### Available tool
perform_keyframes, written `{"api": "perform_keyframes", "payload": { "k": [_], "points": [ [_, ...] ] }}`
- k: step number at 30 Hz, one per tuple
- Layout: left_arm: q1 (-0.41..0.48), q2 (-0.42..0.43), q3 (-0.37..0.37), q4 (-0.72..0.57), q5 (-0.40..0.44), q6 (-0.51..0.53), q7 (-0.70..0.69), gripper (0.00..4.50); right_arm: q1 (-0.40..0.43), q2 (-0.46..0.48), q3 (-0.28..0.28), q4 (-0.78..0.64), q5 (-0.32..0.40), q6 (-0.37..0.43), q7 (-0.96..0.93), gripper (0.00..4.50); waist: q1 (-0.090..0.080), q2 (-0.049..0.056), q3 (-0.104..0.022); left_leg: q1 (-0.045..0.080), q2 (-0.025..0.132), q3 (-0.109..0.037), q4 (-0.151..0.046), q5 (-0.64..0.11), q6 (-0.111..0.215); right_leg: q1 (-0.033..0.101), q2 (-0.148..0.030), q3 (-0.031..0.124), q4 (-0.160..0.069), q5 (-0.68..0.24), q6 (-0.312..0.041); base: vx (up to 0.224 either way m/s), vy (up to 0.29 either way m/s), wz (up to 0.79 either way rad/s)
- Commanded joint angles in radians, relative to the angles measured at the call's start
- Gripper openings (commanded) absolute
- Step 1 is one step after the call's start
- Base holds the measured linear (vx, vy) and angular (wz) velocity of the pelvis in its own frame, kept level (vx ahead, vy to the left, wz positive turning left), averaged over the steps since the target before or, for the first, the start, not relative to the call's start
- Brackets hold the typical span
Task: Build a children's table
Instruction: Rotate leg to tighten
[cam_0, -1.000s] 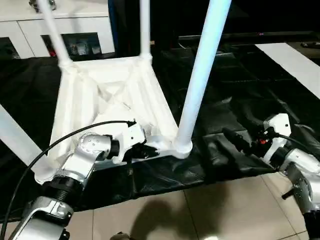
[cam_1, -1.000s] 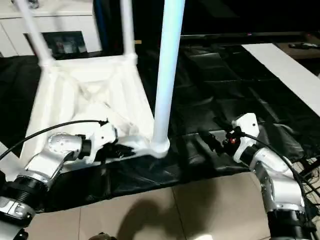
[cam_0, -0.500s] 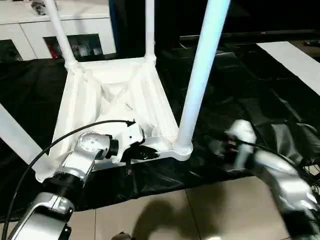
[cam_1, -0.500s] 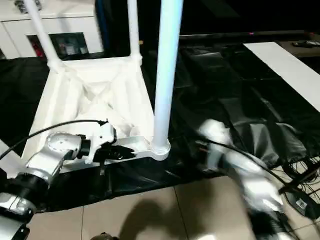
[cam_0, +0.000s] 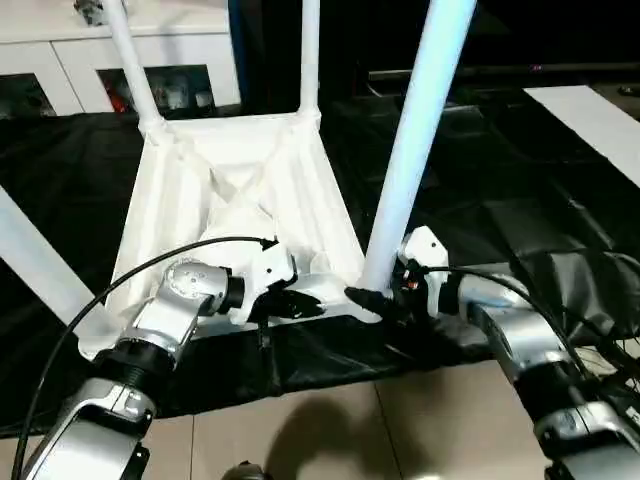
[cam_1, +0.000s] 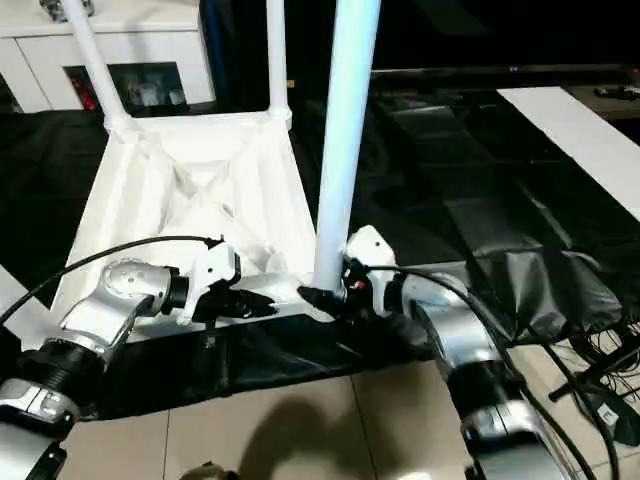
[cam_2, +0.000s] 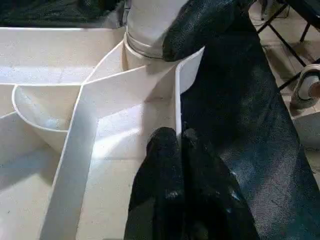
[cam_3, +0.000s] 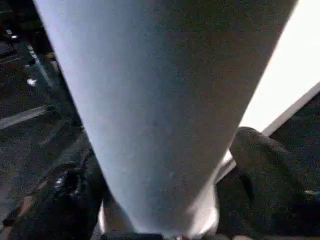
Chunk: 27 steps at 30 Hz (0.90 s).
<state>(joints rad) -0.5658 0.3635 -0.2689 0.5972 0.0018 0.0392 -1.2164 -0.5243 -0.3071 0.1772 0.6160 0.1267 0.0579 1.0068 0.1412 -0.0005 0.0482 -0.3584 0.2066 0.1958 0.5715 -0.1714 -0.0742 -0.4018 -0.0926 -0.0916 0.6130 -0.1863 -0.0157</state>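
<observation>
Left eye view: left hand (cam_0: 308, 305) pinched together on upturned children's table (cam_0: 240, 190) rim, right hand (cam_0: 372, 298) straddling near leg (cam_0: 410, 160), fingers apart.

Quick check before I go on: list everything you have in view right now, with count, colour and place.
children's table: one, white, upside down on the black sheet, ribbed underside up.
legs: four, white tubes, standing up from the corner sockets.
black sheet: one, black and glossy, spread under the table.
cabinet: one, white with glass doors, behind the table at the far left.
floor tiles: beige, along the near edge.
cables: a few, black, on the floor at the near right.
left claw: one, black fingers, shut on the table's near rim.
right claw: one, black fingers either side of the near right leg's base.
</observation>
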Motion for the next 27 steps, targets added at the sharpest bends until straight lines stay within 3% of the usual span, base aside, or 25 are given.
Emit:
{"api": "perform_keyframes", "payload": {
  "k": [1, 14, 22, 27],
  "points": [
    [0.014, -0.011, -0.025, -0.007, -0.007, 0.01, -0.034, 0.0, -0.022, 0.001, -0.004, 0.024, 0.023, 0.005, 0.032, 3.6, -0.001, -0.014, -0.068, 0.004, 0.03, -0.011, -0.051, -0.16, 0.057, 0.054, -0.062, 0.052, -0.063, -0.155, -0.205, 0.0, 0.0, 0.0],
    [0.008, -0.007, -0.024, 0.009, -0.005, 0.007, -0.028, 0.0, -0.054, 0.013, -0.007, 0.12, 0.046, -0.003, 0.153, 2.64, 0.002, -0.012, -0.069, 0.003, 0.03, -0.011, -0.049, -0.155, 0.059, 0.054, -0.061, 0.051, -0.061, -0.146, -0.217, 0.0, 0.0, 0.0],
    [-0.006, -0.018, -0.015, 0.031, -0.007, 0.008, -0.009, 0.0, -0.059, 0.031, -0.008, 0.155, 0.042, -0.014, 0.176, 2.53, 0.002, -0.014, -0.069, 0.004, 0.03, -0.011, -0.05, -0.16, 0.057, 0.054, -0.062, 0.051, -0.062, -0.156, -0.217, 0.0, 0.0, 0.0],
    [-0.019, -0.041, 0.005, 0.044, -0.004, 0.025, 0.059, 0.0, -0.05, 0.059, -0.018, 0.174, 0.041, -0.011, 0.141, 2.53, 0.003, -0.007, -0.067, 0.006, 0.031, -0.013, -0.052, -0.183, 0.048, 0.052, -0.062, 0.051, -0.065, -0.181, -0.214, 0.0, 0.0, 0.0]
  ]
}}
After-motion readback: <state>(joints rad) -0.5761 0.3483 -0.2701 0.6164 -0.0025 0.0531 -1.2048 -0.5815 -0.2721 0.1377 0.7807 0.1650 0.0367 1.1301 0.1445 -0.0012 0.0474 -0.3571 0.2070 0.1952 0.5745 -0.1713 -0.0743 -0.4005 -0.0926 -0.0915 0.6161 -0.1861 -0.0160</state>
